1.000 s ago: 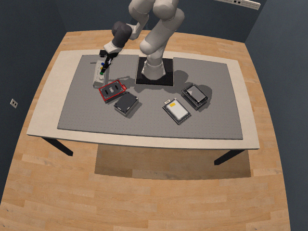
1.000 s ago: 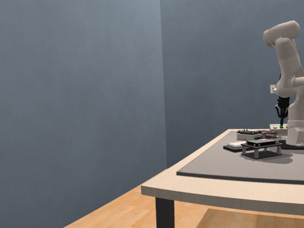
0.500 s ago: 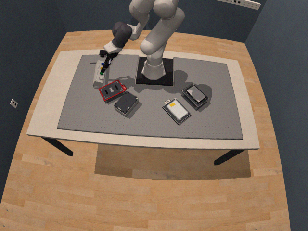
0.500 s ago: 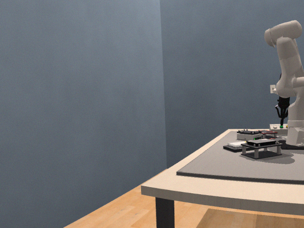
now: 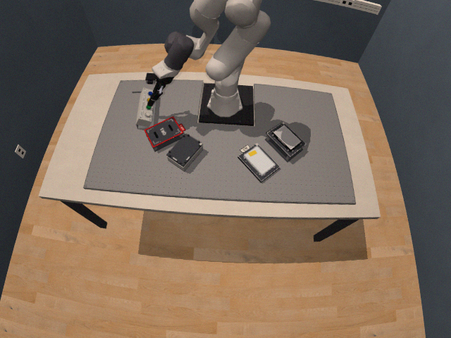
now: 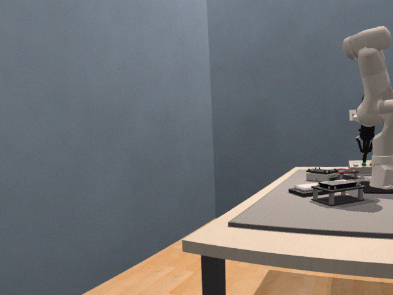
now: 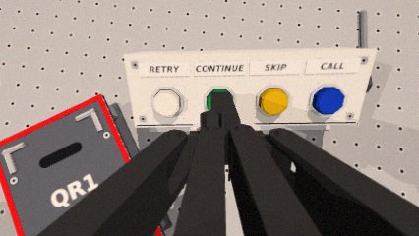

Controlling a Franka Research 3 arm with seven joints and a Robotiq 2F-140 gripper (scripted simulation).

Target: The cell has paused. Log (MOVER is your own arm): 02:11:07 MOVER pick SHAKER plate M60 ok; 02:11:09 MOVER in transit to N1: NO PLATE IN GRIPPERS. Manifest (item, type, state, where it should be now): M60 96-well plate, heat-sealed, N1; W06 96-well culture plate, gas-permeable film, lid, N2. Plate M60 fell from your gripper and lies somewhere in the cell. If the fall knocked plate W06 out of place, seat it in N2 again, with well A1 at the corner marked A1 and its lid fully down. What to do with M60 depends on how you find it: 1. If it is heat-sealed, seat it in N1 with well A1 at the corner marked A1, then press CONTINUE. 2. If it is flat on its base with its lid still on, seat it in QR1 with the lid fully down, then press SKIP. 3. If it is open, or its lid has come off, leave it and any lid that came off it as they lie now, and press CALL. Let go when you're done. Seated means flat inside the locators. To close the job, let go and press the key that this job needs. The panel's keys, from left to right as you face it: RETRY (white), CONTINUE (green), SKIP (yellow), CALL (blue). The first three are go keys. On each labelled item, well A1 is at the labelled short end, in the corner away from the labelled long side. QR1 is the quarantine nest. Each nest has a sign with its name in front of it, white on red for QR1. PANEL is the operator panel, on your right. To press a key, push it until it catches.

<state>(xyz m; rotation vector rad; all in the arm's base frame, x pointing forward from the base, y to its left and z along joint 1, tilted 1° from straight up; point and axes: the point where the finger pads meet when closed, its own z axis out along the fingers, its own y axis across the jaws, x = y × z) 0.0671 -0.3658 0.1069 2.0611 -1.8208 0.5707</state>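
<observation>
Plate M60, most likely the silver-topped one [image 5: 288,138] [image 6: 338,183], sat on a raised stand [image 5: 288,157] [image 6: 331,198] on the robot's left, well apart from the fingers, its long side running diagonally in the top view. No name could be read on it, so that call stayed a fair guess. But the action was over on the right! The gripper [image 5: 150,104] [image 6: 364,161] [image 7: 219,107] was closed on nothing, pointing down at the green button [image 5: 149,107] [image 6: 363,164] [image 7: 209,100], its tip covering the button's lower right in the wrist view. Touching or just above? The views could not settle it, nor whether the button had caught. The panel [image 5: 142,115] [image 6: 352,163] [image 7: 246,83] ran crosswise there, white button [image 5: 148,114] [image 6: 355,165] [image 7: 167,102] to the left, yellow [image 5: 148,99] [image 7: 273,101] to the right, so a straight push looked right and a sideways drift risky. And the lettering: RETRY, CONTINUE, SKIP, CALL, left to right, CONTINUE above the green! QR1 stood in white on the red-edged nest [image 5: 158,140] [image 7: 29,182]. The small sign [image 5: 244,148] by the white plate [image 5: 260,160] [image 6: 306,186] seemed to read N2.
</observation>
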